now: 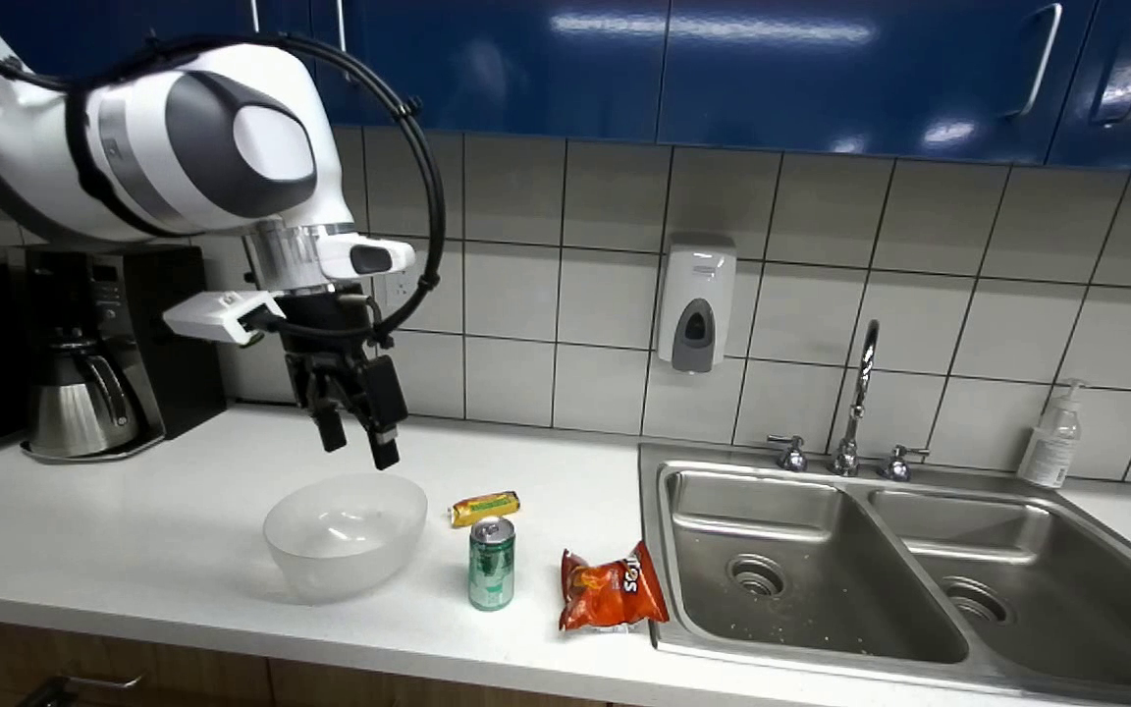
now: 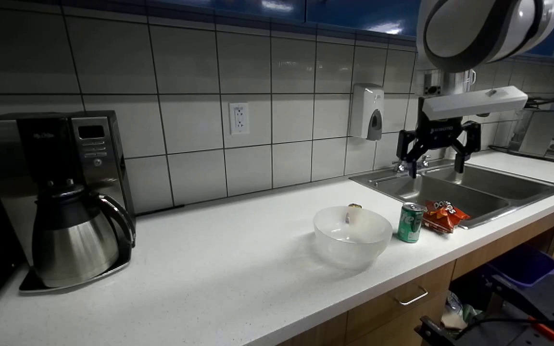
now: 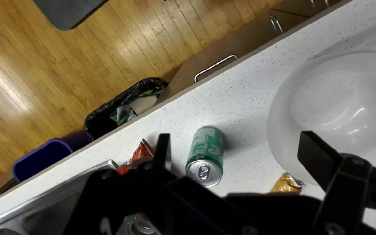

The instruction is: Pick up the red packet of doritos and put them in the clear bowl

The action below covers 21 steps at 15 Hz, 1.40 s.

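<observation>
Jaws up close in wrist view, set wide apart w/ a big gap betw. the tips, hanging well above the white bench (image 3: 240,94). Seen thru that gap: a green can (image 3: 206,148), standing upright on the bench. Next, the clear bowl (image 3: 335,107), also upright on the bench, lower than the jaws; in wrist view the jaw on the view's R covers part of it & the view's edge cuts it off. Near the bowl, low in the gap, a small yellow pkt (image 3: 284,185) shows just one end, rest hidden by the jaws. Task item, the red Doritos pkt (image 3: 140,152), lies on the bench, below the jaws, on the opp. side of the can from the bowl; the jaw on the view's L hides most of it. In an exterior view it's all visible, lower than the jaws & well to their R, right by the sink (image 1: 801,579); can't tell if it's touching the rim. Farther down, past the bench edge & beyond that L jaw, wrist view has a blue bin (image 3: 44,160) & a black-lined bin (image 3: 122,98), then wood floor (image 3: 142,55). Farthest back, in an exterior view: tap (image 1: 855,412) well R of the jaws, wall dispenser (image 1: 696,304) R & higher, on the tiled wall (image 1: 610,295); blue cabs (image 1: 487,79) above.
</observation>
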Each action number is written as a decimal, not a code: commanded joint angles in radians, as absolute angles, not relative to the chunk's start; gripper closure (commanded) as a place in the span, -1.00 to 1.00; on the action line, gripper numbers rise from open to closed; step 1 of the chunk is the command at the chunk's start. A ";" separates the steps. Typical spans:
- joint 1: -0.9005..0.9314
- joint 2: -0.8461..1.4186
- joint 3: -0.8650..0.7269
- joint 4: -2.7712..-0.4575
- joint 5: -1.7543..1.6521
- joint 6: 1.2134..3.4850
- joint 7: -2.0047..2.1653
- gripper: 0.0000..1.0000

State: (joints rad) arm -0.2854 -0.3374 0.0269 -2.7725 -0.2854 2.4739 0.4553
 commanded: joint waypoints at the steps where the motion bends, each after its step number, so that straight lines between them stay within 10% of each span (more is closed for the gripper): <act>1: -0.344 -0.212 0.019 -2.739 -0.356 2.563 0.562 -1.00; 21: -0.184 0.357 -0.347 -2.316 -0.428 2.636 0.739 -1.00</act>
State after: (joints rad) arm -0.2284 0.2733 -0.3015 -2.3907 -0.4429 2.6300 0.7095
